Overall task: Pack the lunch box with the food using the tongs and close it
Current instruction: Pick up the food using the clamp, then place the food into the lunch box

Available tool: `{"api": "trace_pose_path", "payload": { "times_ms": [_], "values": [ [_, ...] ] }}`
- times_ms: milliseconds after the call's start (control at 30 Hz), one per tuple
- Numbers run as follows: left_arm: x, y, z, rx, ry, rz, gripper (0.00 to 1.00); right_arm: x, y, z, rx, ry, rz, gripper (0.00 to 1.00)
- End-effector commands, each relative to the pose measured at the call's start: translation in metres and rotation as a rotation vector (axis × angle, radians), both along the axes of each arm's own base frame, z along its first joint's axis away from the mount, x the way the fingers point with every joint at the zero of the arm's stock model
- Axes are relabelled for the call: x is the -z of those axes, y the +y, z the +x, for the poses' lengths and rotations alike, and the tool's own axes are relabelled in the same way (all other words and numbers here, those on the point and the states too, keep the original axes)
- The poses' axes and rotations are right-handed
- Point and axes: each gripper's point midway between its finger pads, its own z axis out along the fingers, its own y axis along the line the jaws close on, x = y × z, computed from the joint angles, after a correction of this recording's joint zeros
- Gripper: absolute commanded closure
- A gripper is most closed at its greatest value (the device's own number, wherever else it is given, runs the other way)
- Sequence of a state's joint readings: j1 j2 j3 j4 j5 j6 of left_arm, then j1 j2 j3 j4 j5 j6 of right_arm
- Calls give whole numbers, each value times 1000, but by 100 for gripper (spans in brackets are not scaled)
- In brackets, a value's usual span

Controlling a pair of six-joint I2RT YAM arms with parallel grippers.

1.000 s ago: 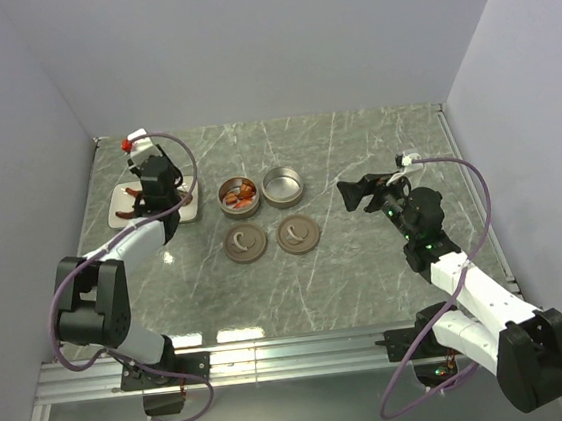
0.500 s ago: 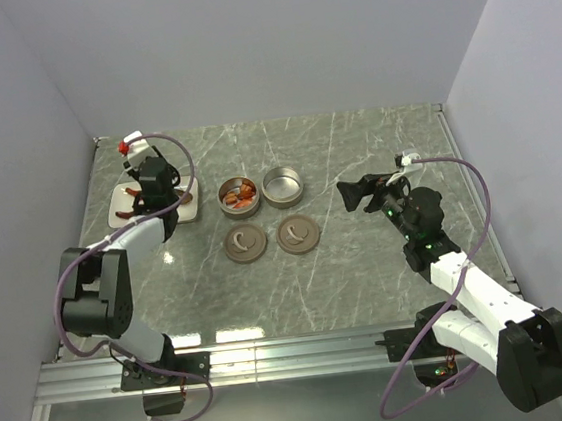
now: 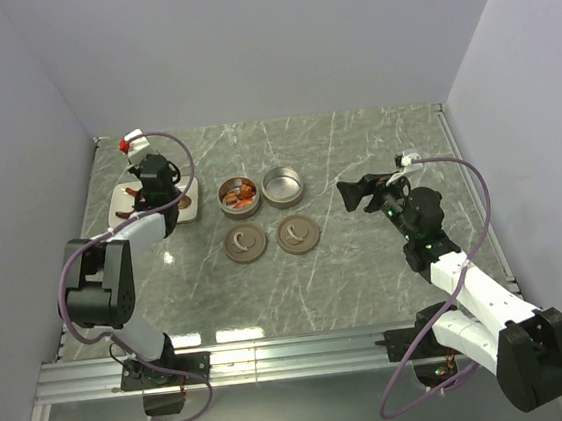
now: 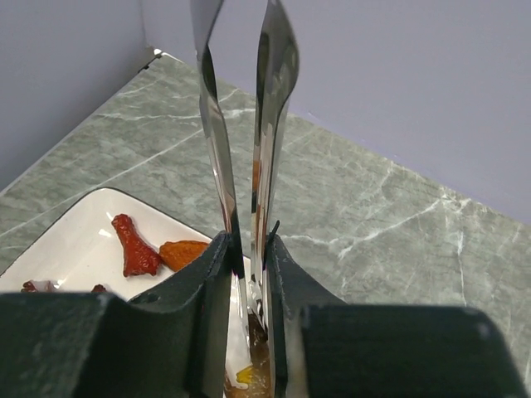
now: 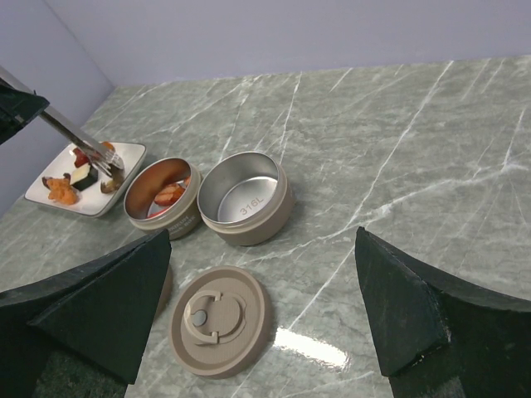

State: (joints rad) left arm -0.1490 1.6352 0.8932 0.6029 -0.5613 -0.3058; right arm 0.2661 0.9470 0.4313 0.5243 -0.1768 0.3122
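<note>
You're on a pick at the plate (image 4: 66, 240). The left pincer (image 4: 247, 311) is clamped on the tongs (image 4: 272, 108) and squeezes the two blades nearly together. Their tips are down among the food (image 5: 83, 176), at the end of the plate nearer the tins. From the left wrist the tips show between the pincer's own fingers. From the right wrist they seem to sit on or beside a brown bit, so I can't tell whether anything is caught.

Make sure of that before you lift. Squeeze only enough to pinch, because bits this small will likely slip or shoot out sideways under a hard nip. Then rise straight up past the plate's rim, hold the squeeze even, and carry across to the left tin (image 5: 166, 222), which stands just beside the plate. Bring the tips down inside its rim before you let go.

The right pincer (image 5: 261, 290) has its jaws wide apart, holds nothing, and hovers over the bench (image 5: 398, 149) well to the right of the tins. I'd leave it there until the lids (image 3: 245, 241) are wanted.

The food is small and bite-size. On the plate a red-brown piece (image 4: 133, 245) shaped like a little drumstick lies against an orange chunk (image 4: 184, 253), and a white piece (image 5: 80, 176) shows from the right wrist. Some red and orange bits are already in the left tin. The right tin (image 5: 249, 225) is bare steel inside. Both lids lie flat on the bench in front of the tins.
</note>
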Motion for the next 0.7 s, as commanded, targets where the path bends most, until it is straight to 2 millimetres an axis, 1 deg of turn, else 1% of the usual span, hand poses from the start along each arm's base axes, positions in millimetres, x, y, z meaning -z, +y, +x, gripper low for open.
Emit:
{"api": "trace_pose_path", "payload": {
  "times_ms": [0,67,100,167,200,267,300,367,400,467,500,567,600,667],
  "values": [
    [-31,-6,0,44,-60,-15,86,-19,1,3,-2,-63,1,2],
    [-36,-8,-5,59,-65,-16,87,-19,0,3,3,-66,2,2],
    [-50,-10,-9,73,-91,-20,87,-20,0,3,3,-68,2,2],
    [-60,-14,-13,95,-107,-22,87,-19,0,3,4,-66,2,1],
    [-72,-18,-17,118,-124,-23,87,-19,0,3,4,-64,3,2],
    [-86,-24,-21,141,-143,-18,88,-20,0,4,6,-65,5,2],
    [-97,-32,-26,167,-161,-17,88,-18,-1,4,9,-61,2,2],
    [-109,-41,-30,201,-182,-16,88,-19,0,4,6,-63,2,2],
    [-120,-51,-34,232,-201,-21,88,-18,0,4,7,-61,2,2],
    [-127,-68,-36,299,-208,-24,88,-20,-1,3,9,-67,4,2],
    [-131,-84,-40,337,-216,-25,88,-20,-1,3,11,-67,4,2],
    [-136,-98,-42,367,-223,-14,88,-20,0,3,8,-69,4,2],
    [-135,-114,-43,405,-220,-17,87,-18,0,3,7,-64,4,2],
    [-137,-129,-43,451,-226,-25,87,-19,0,2,6,-64,3,2]
  ]
}}
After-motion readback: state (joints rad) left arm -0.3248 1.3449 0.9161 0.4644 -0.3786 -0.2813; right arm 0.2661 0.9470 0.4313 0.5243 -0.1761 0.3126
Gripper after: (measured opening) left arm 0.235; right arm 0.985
